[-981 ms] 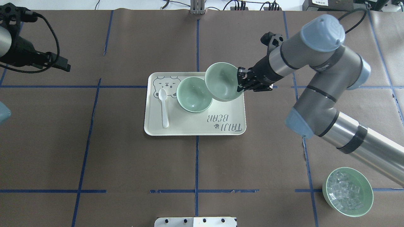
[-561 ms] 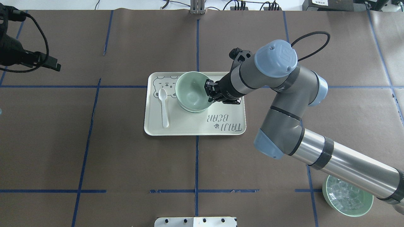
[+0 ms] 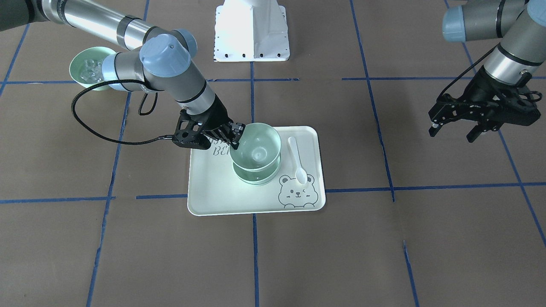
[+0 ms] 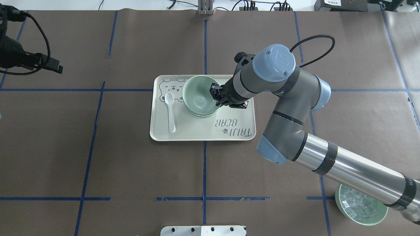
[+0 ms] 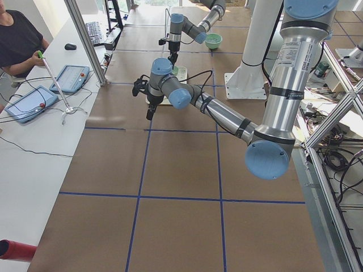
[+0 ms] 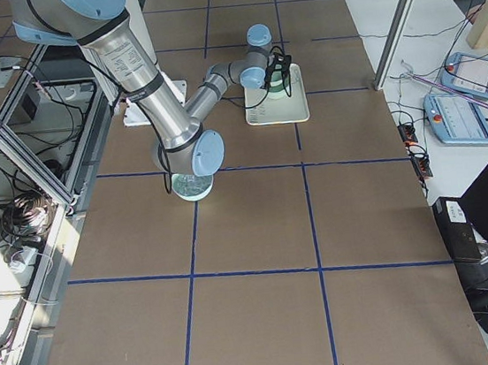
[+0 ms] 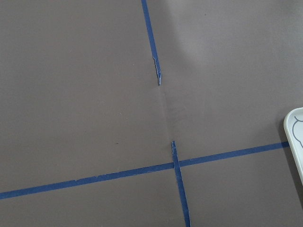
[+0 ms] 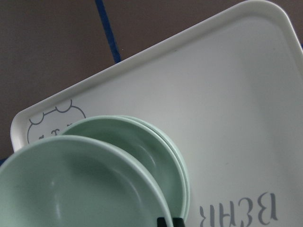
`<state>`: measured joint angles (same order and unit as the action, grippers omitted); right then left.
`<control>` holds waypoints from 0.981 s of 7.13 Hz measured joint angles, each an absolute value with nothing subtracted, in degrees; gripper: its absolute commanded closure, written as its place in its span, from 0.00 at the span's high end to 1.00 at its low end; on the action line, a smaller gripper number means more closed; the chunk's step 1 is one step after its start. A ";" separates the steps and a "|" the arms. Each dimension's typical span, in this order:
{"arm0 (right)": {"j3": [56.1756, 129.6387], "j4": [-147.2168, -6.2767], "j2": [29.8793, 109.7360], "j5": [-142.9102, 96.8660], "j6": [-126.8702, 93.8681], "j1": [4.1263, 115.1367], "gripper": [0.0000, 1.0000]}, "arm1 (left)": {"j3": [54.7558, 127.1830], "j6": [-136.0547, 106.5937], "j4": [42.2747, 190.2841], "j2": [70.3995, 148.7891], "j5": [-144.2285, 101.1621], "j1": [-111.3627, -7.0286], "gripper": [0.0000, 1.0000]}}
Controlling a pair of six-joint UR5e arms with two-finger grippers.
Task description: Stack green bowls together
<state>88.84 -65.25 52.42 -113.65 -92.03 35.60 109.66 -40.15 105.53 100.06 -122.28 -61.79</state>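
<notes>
My right gripper (image 4: 215,95) is shut on the right rim of a pale mint-green bowl (image 4: 197,91) and holds it over the green bowls nested on the bear-printed tray (image 4: 197,132). In the front view the held bowl (image 3: 256,145) sits just above the lower bowl (image 3: 256,175), partly inside it; I cannot tell if they touch. The right wrist view shows the held bowl (image 8: 71,189) over two nested rims (image 8: 177,156). My left gripper (image 3: 452,133) is open and empty, far from the tray.
A white spoon (image 4: 170,111) lies on the tray's left part beside the bowls. A green bowl of clear cubes (image 4: 359,209) stands at the near right, partly under my right arm. Blue tape lines cross the brown table (image 7: 118,94).
My right gripper carried the bowl left from above the tray's right side to over the nested bowls and lowered it. The left arm drew back a little to the left.
</notes>
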 measured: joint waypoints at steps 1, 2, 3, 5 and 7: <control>88.59 -65.58 52.19 -113.05 -92.04 35.60 0.00 | 109.72 -40.68 105.55 100.10 -122.24 -61.79 1.00; 88.16 -65.71 51.74 -112.75 -92.12 35.60 0.00 | 109.75 -40.92 105.55 100.11 -122.18 -61.79 1.00; 87.54 -65.76 51.17 -112.64 -92.21 35.60 0.00 | 109.77 -41.00 105.56 100.14 -122.12 -61.79 1.00; 86.86 -65.81 50.88 -112.59 -92.22 35.60 0.08 | 109.82 -41.04 105.56 100.13 -122.09 -61.79 1.00; 86.66 -65.90 51.22 -112.45 -91.93 35.45 1.00 | 109.80 -41.06 105.56 100.12 -122.08 -61.79 1.00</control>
<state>86.66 -65.90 51.22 -112.45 -91.93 35.45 109.80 -41.06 105.56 100.12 -122.08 -61.79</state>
